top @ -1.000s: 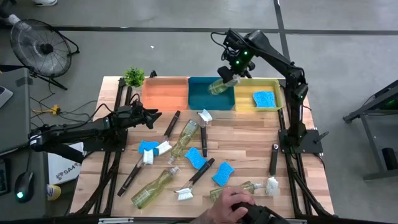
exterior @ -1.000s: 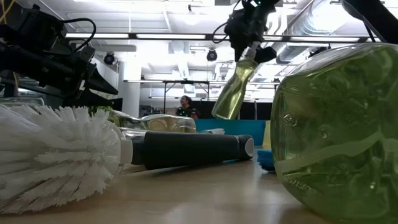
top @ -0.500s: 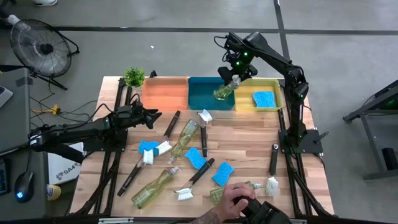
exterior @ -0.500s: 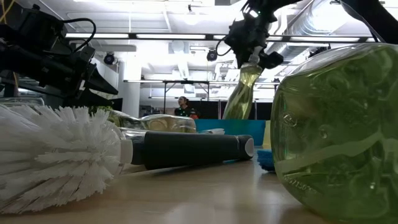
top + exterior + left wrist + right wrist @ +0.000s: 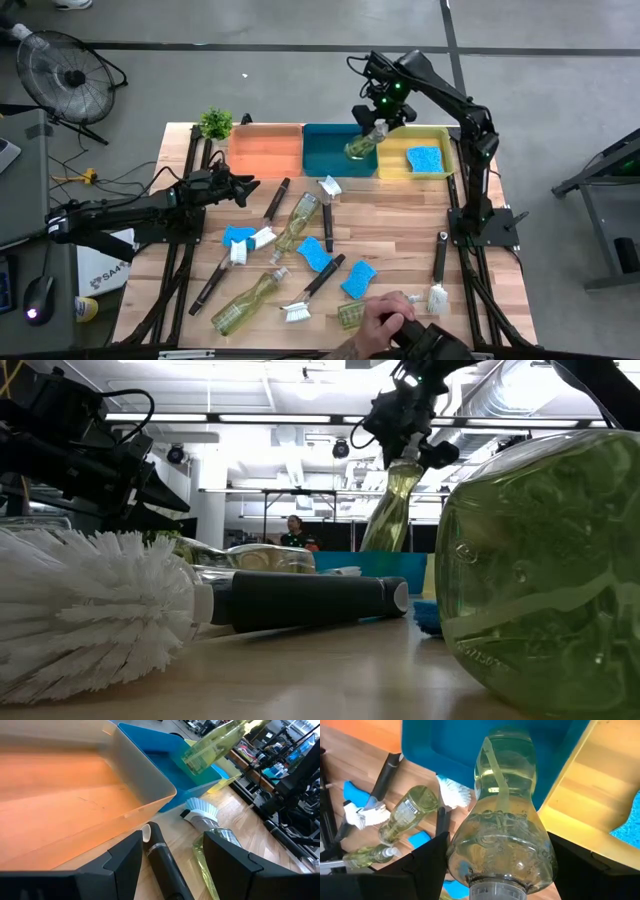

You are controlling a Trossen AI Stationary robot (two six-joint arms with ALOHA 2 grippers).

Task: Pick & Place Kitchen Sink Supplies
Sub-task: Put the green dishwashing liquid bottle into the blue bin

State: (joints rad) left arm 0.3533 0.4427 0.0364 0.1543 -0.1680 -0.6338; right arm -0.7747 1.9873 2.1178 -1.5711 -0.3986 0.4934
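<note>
My right gripper point(image 5: 378, 112) is shut on a clear bottle of yellow-green liquid point(image 5: 361, 141) and holds it in the air over the blue bin point(image 5: 330, 158). The low view shows the same bottle point(image 5: 388, 510) hanging under the gripper point(image 5: 405, 440). Other bottles point(image 5: 297, 220) point(image 5: 249, 299), blue sponges point(image 5: 313, 253) point(image 5: 358, 279) and black brushes with white heads point(image 5: 312, 290) point(image 5: 438, 270) lie flat on the table. My left gripper point(image 5: 240, 186) stands open at the table's left, touching nothing, with a brush handle point(image 5: 161, 856) ahead of it. My right gripper pinches the bottle at its narrow neck end point(image 5: 492, 887), one finger point(image 5: 427, 870) on either side. The fingers come from above and point steeply down. The bottle hangs base down, a little tilted, clear of the blue bin point(image 5: 450, 750).
An orange bin point(image 5: 265, 152), the blue bin and a yellow bin point(image 5: 400, 165) holding a blue sponge point(image 5: 425, 158) stand in a row at the far edge. A small green plant point(image 5: 215, 123) is at the far left. A person's hand point(image 5: 385, 322) holds a black device at the near edge.
My right gripper has rolled and sunk slightly over the blue bin. The bottle in it has swung from a slant, base toward the table's left, to nearly upright. The person's hand at the near edge has shifted with the black device it holds.
</note>
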